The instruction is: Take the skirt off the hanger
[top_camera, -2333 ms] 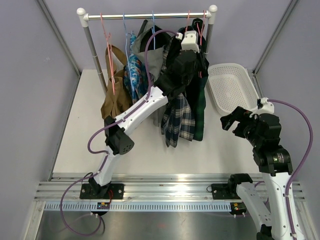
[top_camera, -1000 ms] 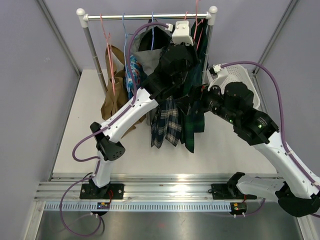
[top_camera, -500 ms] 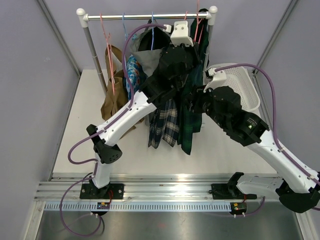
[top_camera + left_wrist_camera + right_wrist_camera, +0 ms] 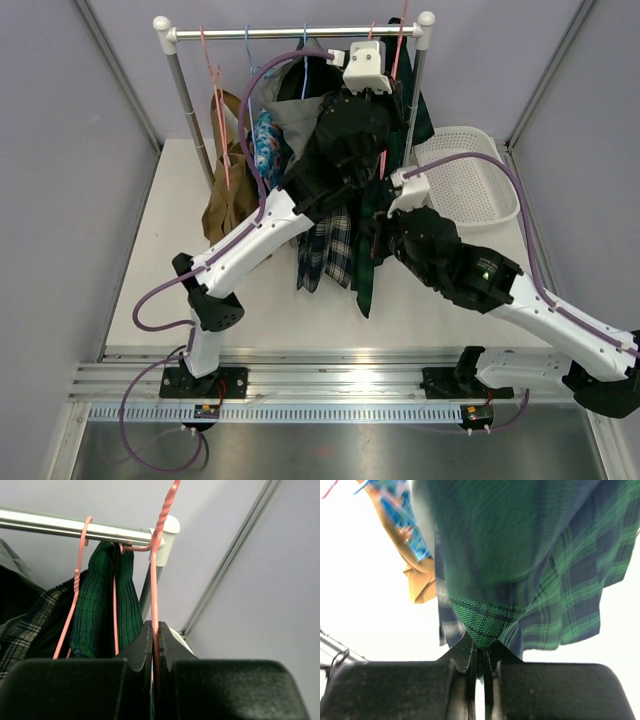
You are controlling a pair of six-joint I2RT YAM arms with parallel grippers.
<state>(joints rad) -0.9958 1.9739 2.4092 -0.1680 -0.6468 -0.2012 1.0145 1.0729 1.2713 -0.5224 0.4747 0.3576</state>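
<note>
Up at the right end of the clothes rail, the green plaid skirt hangs off a pink hanger. Its long axis is pretty much vertical, waist up by the bar and hem pointing down at the table, with the bottom leaning a bit toward the near side. The left gripper has its jaws squeezed tight on that hanger's wire, just below the twisted neck, which runs up past the rail end and out the top of the wrist view. The right gripper is lower down, jaws pinched on a fold of the green fabric that comes to a point right between them. Counting: one skirt, one white basket, and two pink hangers in the left wrist view, the second hooked over the bar just left of the held one. Further left along the rail hang a tan garment, a blue patterned one and a dark-and-white plaid. The basket sits on the table right of the rack, apart from the skirt.
</note>
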